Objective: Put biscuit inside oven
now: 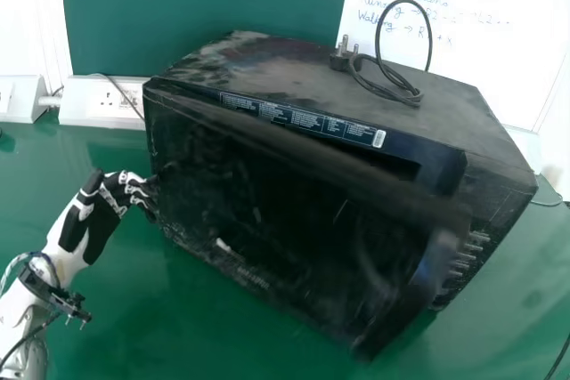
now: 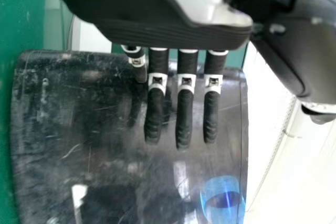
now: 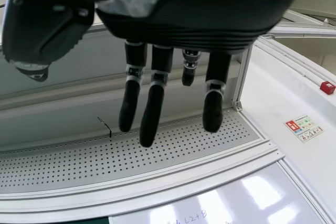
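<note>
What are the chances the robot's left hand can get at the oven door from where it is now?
Looks like a yes. The left hand is right at the left side of the oven door, and I see nothing between them. Whether they actually touch, I can't tell.

In the head view, the left arm point(image 1: 25, 322) comes in from the bottom left corner and slants up and inward, ending in the left robot hand point(image 1: 100, 206), its fingers pointing toward the middle. The left wrist view shows those fingers point(image 2: 184, 116) nearly straight, the thumb point(image 2: 302, 56) well apart. In the right wrist view, the right robot hand point(image 3: 199, 24) has loosely extended fingers.
</note>
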You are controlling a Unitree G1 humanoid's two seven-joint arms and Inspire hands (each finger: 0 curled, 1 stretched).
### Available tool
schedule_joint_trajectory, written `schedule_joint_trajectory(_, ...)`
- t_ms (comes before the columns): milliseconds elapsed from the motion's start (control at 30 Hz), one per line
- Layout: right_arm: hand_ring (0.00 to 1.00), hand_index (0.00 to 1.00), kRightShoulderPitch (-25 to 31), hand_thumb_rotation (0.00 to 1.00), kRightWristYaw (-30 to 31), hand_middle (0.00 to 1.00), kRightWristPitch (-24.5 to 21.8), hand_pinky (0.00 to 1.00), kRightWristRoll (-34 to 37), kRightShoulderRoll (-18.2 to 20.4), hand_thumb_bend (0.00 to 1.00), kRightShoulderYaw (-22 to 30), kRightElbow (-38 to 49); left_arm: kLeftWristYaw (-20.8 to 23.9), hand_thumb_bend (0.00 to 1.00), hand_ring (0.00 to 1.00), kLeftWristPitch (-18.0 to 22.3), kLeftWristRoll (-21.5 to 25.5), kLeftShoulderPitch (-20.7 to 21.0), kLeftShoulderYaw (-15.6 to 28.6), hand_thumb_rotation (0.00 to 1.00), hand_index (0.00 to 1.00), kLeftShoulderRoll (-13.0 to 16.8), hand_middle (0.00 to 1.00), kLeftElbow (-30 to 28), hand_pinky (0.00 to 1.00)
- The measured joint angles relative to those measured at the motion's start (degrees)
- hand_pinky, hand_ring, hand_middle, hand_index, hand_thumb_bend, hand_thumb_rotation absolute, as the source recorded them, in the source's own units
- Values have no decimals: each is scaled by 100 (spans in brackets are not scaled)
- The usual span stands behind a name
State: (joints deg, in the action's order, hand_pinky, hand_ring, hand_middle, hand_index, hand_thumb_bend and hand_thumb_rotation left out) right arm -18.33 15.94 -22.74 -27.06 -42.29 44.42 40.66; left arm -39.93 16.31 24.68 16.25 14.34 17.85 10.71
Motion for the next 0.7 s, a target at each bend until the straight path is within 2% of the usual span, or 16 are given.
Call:
schedule_joint_trajectory(167,30,51,57,50,-35,43,-7,20,-4,-18,83,-30,-9,6,51,36,160,-400,6,-196,9,49,61,44,52,30)
schedule_joint_trajectory(267,28,51,107,49,-35,40,-4,19,3,-44,81,-32,-9,5,51,36,358,-663,6,-322,9,50,86,44,66,30)
schedule_joint_trajectory(433,27,51,118,49,-33,38,-145,19,-46,-83,81,-115,53,38,51,33,303,-894,-5,-514,8,50,175,43,-221,28)
schedule_joint_trajectory(467,27,50,115,47,-33,38,-208,19,-46,-83,80,-146,81,56,59,33,258,-910,-8,-554,14,59,192,43,-306,28)
schedule_joint_trajectory(533,27,50,108,46,-33,39,-311,19,-38,-78,79,-220,147,116,66,32,173,-1001,-10,-631,20,68,208,42,-453,28)
schedule_joint_trajectory(700,30,52,88,43,-35,42,-524,22,34,-64,78,-310,300,248,67,30,44,-1103,-18,-676,20,72,255,41,-584,26)
